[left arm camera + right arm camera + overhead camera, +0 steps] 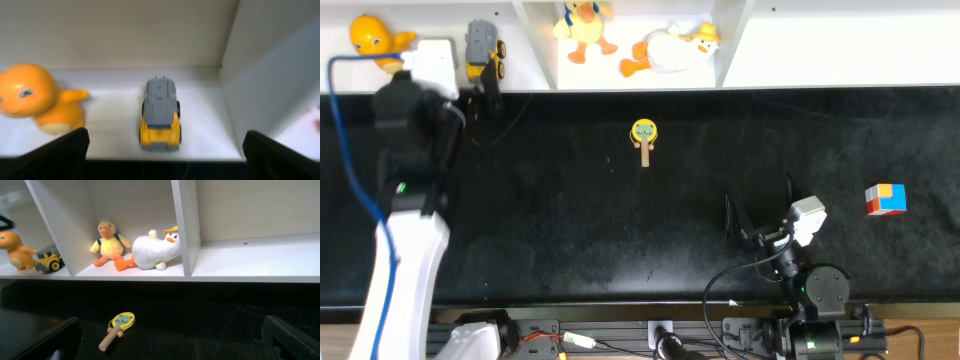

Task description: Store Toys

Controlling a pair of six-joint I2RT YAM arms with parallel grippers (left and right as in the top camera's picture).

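Two open, empty right fingers (292,337) face the yellow rattle (117,327) lying ahead on the counter (215,322), its handle toward them, head away. The left fingers (55,155), equally spread and empty, face the toy truck (160,117) just ahead on the shelf (210,100).

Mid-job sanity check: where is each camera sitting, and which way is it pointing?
Top: fixed overhead, looking down on the black mat and shelf; left arm, right arm show.
Left wrist: at the left compartment's mouth, facing the truck and orange toy; own fingers at the edges.
Right wrist: low over the mat, facing the shelf; own fingers.
Shared: both wrist views show the truck.
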